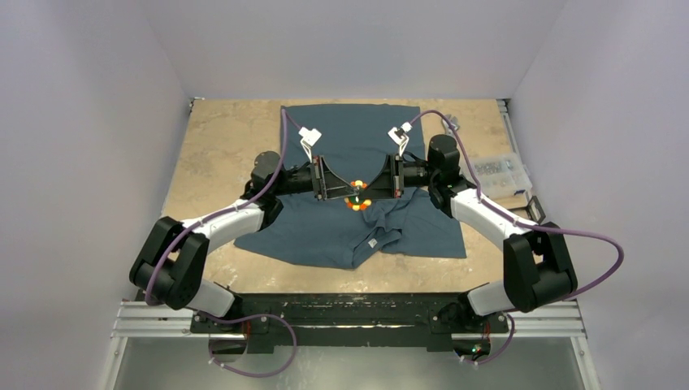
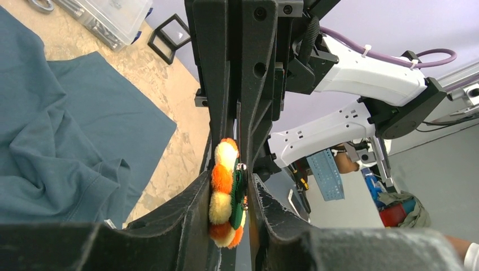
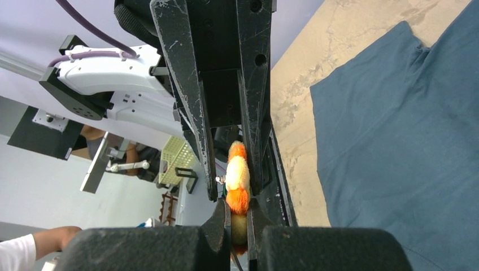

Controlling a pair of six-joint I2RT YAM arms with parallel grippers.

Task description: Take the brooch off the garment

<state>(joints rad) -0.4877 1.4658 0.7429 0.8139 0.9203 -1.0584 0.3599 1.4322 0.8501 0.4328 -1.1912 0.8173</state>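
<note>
Black left hand (image 2: 230, 182) is part open around, and right hand (image 3: 237, 202) pinches, one fuzzy orange-yellow flower brooch (image 2: 221, 197) above the slate-blue T-shirt (image 1: 422, 231). Likely one steadies it while the other unpins.

My left claw (image 2: 230, 179) is part open around the brooch and my right claw (image 3: 237, 202) pinches it edge-on: fluffy yellow and orange lobes, green backing. The slate-blue garment (image 1: 325, 236) lies rumpled on the worktop (image 1: 227, 146).

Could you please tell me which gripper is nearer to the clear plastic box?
Right. The clear plastic box lies at the table's right edge. Both grippers meet at the brooch; the right gripper reaches in from the box's side, the left gripper from the opposite side.
</note>
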